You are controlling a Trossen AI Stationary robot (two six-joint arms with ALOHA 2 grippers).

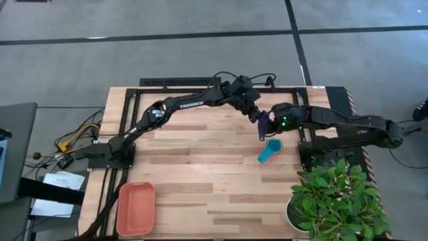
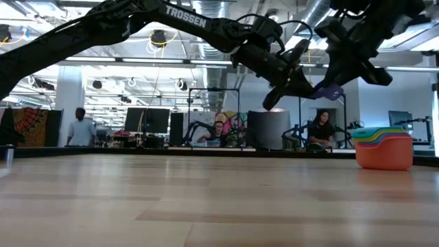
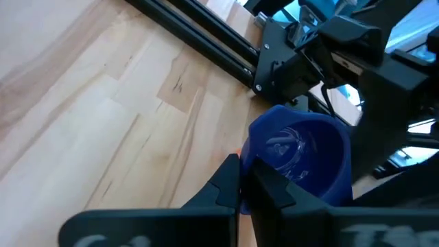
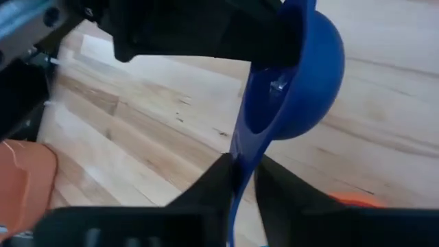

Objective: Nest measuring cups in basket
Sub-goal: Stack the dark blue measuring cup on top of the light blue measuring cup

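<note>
A dark purple-blue measuring cup (image 1: pixel 262 124) hangs in the air over the far right part of the table, between both grippers. My left gripper (image 3: pixel 241 184) reaches it from the left and is shut on it. My right gripper (image 4: pixel 241 180) reaches it from the right and is still closing on it. Below, the other cups sit nested in one stack (image 1: pixel 269 150), teal on top and coral at the bottom (image 2: pixel 384 147), resting on the wood. The salmon-orange basket (image 1: pixel 136 208) lies by the near left edge, far from both grippers. My left gripper pinches the purple-blue cup at the rim of its bowl (image 3: pixel 255 159); the fingers (image 3: pixel 229 180) hide the exact spot. The cup's open mouth faces this wrist, and the cup is lifted clear of the table. My right gripper is closing on the cup's handle (image 4: pixel 243 147) with its two fingers (image 4: pixel 214 180), lying across it. The bowl (image 4: pixel 305 68) stands out beyond the fingertips, clear of the table.
A potted plant (image 1: pixel 336 194) stands at the near right corner, close to the cup stack. A black frame (image 1: pixel 200 83) runs along the far edge. People and equipment show in the room beyond the table (image 2: pixel 81 127). Bare wood lies between the stack and the basket.
</note>
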